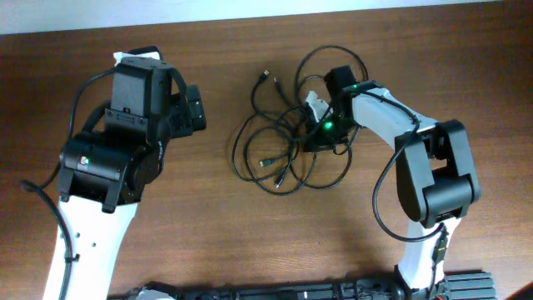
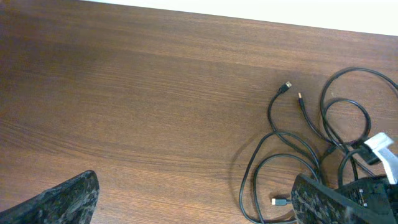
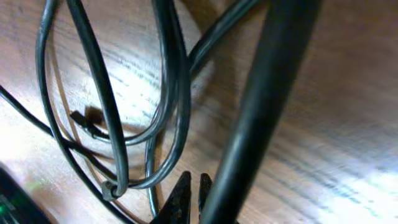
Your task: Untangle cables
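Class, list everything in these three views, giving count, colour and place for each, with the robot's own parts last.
cables: a few, exact count unclear, black, tangled loops right of table centre
plug ends: at least three, dark, tangle's left side
table: one, brown wood, under everything
arms: two, black and white, either side of the tangle
left claw: one, black, open, left of the cables, apart
right claw: one, black, tips together, down among the cables
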`<state>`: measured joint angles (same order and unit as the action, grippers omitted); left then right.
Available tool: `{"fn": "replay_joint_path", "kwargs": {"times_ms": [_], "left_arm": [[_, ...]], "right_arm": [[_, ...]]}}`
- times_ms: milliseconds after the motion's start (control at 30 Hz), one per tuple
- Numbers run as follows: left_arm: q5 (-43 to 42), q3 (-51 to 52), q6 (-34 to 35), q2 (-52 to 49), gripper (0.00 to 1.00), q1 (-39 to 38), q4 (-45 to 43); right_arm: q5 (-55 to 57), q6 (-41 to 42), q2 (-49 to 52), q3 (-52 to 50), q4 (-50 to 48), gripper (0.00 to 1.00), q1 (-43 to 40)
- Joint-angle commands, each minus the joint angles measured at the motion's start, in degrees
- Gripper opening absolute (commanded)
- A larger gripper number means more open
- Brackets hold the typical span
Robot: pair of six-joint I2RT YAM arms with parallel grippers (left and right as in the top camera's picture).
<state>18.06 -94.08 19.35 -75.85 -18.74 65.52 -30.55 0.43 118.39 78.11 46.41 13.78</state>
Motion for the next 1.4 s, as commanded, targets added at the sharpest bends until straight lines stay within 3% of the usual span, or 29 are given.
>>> {"fn": "replay_joint_path", "kwargs": {"times_ms": [0, 200, 500, 633, 733, 867, 1167, 1367], "left_arm": [[0.81, -0.63, 0.76, 0.61, 0.99, 0.0, 0.0], [0.81, -0.63, 0.76, 0.61, 0.99, 0.0, 0.0], [0.81, -0.63, 0.76, 0.61, 0.99, 0.0, 0.0], [0.81, -0.63, 0.76, 0.61, 0.99, 0.0, 0.02], [0.81, -0.63, 0.76, 0.61, 0.99, 0.0, 0.02], [0.81, -0.63, 0.76, 0.61, 0.99, 0.0, 0.02], [0.81, -0.63, 0.76, 0.61, 0.99, 0.0, 0.04], [0.81, -0.63, 0.76, 0.61, 0.99, 0.0, 0.13]], "right_arm": [[1.46, 0.72, -0.13, 0.98, 4.35, 0.04, 0.04], [4.55, 0.04, -12.92, 11.21, 19.58, 0.04, 0.09], [11.78, 0.04, -34.14, 28.63, 21.09, 0.04, 0.07], [31.58, 0.04, -41.18, 30.12, 18.32, 0.04, 0.07], [56.08, 0.07, -43.19, 30.12, 17.9, 0.04, -0.04], [71.8, 0.11, -42.16, 30.08, 18.1, 0.04, -1.53], [70.18, 12.81, -33.42, 30.05, 25.9, 0.04, -33.94], [45.51, 15.56, -28.57, 30.05, 26.16, 0.04, -59.3]]}}
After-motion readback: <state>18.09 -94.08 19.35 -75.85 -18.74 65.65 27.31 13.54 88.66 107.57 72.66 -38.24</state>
